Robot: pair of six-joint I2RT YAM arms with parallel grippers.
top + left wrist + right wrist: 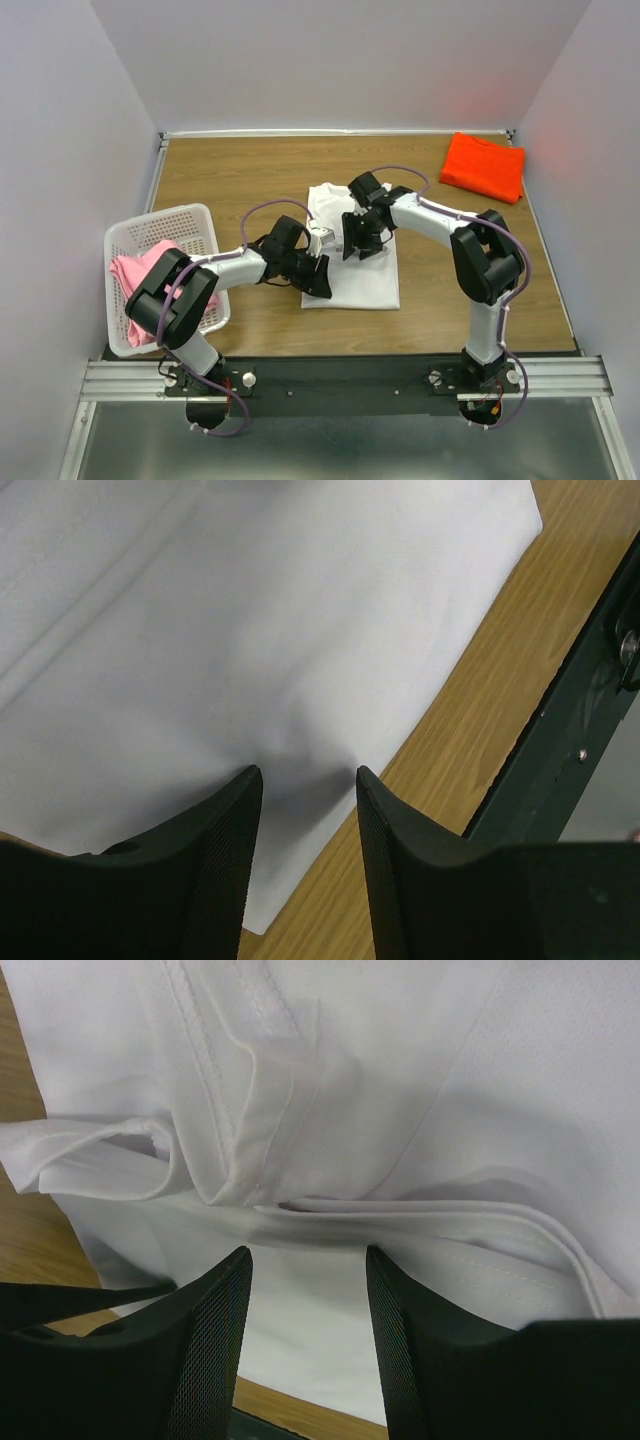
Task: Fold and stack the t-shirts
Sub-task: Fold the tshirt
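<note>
The white t-shirt (368, 280) lies partly folded in the middle of the table. My left gripper (320, 280) is at its near-left edge. In the left wrist view it (307, 775) is open, its tips resting on the flat white cloth (300, 630) near a corner. My right gripper (358, 243) hovers over the shirt's middle. It (307, 1252) is open too, in front of a folded sleeve and hem of the white cloth (400, 1080). A folded orange-red t-shirt (485, 165) sits at the far right. A pink t-shirt (140, 275) is bunched in the basket.
The white lattice basket (185, 222) stands at the left edge of the wooden table (250, 170). Pale walls close in the back and both sides. A black rail (570, 740) with the arm bases runs along the near edge.
</note>
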